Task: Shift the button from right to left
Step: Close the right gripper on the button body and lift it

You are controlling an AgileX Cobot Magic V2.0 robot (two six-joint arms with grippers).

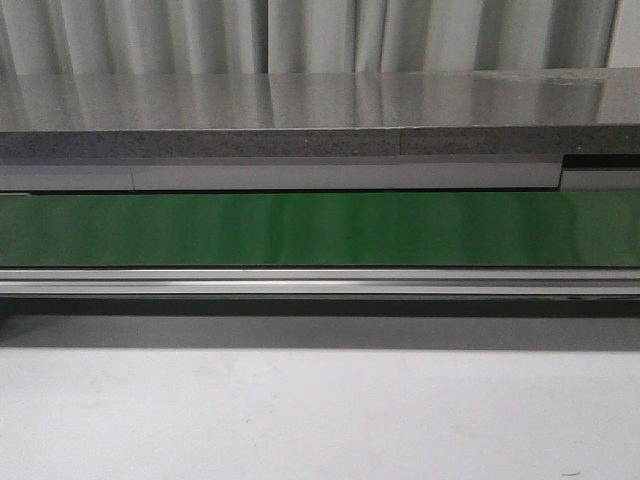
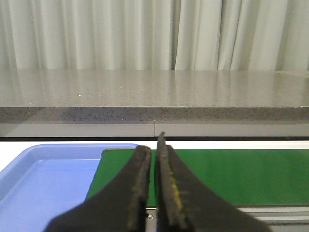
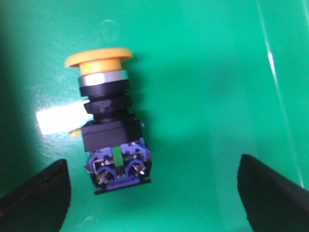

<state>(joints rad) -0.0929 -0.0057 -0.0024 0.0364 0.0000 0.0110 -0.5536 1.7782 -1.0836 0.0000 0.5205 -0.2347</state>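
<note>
my right gripper [image 3: 153,193] hangs over a bright green surface [image 3: 203,96] with its two black fingers [image 3: 36,195] spread wide apart, holding nothing. between them and a little beyond the tips lies the small push-button switch with a round yellow-orange mushroom head and a black blocky body [image 3: 108,121]. the button is on its side on the green, head pointing away from my fingers, a silver ring under the head, and a blue terminal block with metal screws and a thin green mark at the end nearest me. it sits closer to one finger than the other and touches neither. a pale white patch [image 3: 60,118] shows on the green just beside the body; i cannot tell what it is. nothing lies between my fingers and the button.

my left gripper [image 2: 155,166] has its dark fingers [image 2: 140,183] pressed nearly together with only a thin slit between them, gripping nothing. past them lie a light blue plastic tray [image 2: 43,179] and, just beside it, a long green conveyor belt [image 2: 241,174], with a grey speckled counter slab [image 2: 154,96] behind and pale curtains [image 2: 120,34] at the back.

in the front view the green belt [image 1: 320,228] runs across from left edge to right edge beyond the plain grey table [image 1: 320,420], with a metal rail [image 1: 320,282] along its near side. neither the button nor my arms show there.
</note>
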